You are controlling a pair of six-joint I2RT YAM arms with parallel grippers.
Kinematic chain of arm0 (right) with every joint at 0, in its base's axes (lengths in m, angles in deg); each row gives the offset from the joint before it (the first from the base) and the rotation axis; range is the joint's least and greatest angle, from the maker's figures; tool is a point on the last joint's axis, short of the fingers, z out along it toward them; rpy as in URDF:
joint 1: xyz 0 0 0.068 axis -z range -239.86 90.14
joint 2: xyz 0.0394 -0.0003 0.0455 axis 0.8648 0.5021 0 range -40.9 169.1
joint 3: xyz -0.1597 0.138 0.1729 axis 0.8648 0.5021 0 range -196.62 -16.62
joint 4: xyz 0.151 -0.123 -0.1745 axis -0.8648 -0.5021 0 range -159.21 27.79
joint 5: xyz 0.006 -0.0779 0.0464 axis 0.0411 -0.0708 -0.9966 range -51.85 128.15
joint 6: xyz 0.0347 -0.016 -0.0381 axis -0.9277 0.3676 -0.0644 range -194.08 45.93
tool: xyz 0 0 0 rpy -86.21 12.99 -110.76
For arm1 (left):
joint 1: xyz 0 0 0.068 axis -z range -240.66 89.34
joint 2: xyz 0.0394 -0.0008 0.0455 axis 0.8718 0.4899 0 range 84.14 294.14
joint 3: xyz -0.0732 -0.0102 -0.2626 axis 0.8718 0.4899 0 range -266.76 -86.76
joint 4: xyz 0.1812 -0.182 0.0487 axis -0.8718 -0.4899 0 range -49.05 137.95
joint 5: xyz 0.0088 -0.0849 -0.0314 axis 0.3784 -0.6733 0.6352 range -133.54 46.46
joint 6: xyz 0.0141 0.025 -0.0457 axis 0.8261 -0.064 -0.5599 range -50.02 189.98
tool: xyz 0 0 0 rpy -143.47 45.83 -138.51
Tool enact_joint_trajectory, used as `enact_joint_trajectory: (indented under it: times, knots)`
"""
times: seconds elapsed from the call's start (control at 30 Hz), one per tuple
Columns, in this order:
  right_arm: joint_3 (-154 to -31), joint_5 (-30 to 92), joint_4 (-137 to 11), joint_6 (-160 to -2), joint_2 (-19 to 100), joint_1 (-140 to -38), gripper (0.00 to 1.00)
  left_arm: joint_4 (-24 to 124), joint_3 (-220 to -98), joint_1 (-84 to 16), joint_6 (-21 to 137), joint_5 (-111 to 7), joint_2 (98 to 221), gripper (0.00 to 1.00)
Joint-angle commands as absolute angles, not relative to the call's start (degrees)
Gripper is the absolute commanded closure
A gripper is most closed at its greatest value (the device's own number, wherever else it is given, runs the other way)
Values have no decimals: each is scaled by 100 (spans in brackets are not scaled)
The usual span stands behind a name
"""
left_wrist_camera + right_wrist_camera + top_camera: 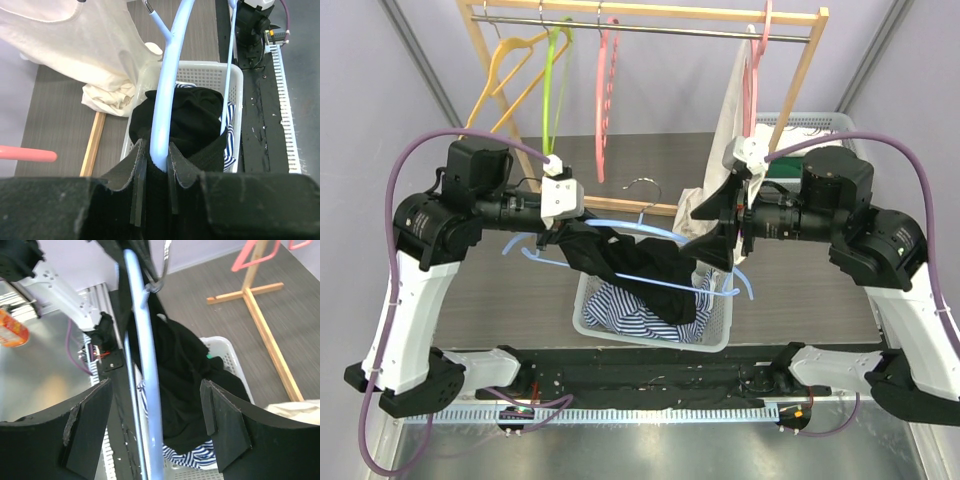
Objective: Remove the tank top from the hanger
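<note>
Left fingers [125,172] first: I have them closed narrow on one arm of the pale blue hanger [167,90], its bar rising straight out from between the two pads. My right fingers [87,425] stand wide apart at the hanger's other side. The blue bar runs up through the gap between them and touches neither pad.

The black tank top [640,265] is still on the hanger. It is bunched toward my left side, with its folds pressing against my left fingers, and sags from the left part of the bar down into the white basket [200,72] on the table [500,290]. Under it in the basket lies a blue-and-white striped garment [620,310].

Beyond the basket a white garment [75,45] hangs from the wooden rack [640,12], its lower end crumpled just beside the basket's far corner.
</note>
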State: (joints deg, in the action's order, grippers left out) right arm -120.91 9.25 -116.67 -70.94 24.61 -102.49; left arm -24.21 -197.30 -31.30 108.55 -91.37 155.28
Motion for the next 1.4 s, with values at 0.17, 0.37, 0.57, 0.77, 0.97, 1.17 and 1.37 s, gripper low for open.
enact_joint_trajectory:
  times: [0.17,0.37,0.57,0.77,0.97,1.17,1.37]
  knots:
    - [-11243,309,-11399,-7398,2019,-10240,25,-2289,-20277,-3113,10953,-9460,15630,100]
    - [-11119,291,-11231,-7530,1983,-10240,37,-2228,-20252,-3113,10883,-9451,15665,100]
    - [-11057,308,-11082,-7662,1843,-10240,82,-2131,-20208,-3113,10778,-9329,15665,100]
    - [-11092,721,-11046,-7733,1553,-10240,99,-1509,-19997,-3113,10199,-8951,15674,95]
    - [-11733,1757,-11660,-7461,1657,-10240,99,-779,-19812,-3113,9268,-8222,15709,5]
    - [-12560,3259,-12418,-6811,1860,-10267,99,-400,-19655,-3113,8669,-7668,15578,0]
    - [-12192,3718,-12672,-6643,1807,-10275,99,-137,-19180,-3113,8177,-6992,15455,0]
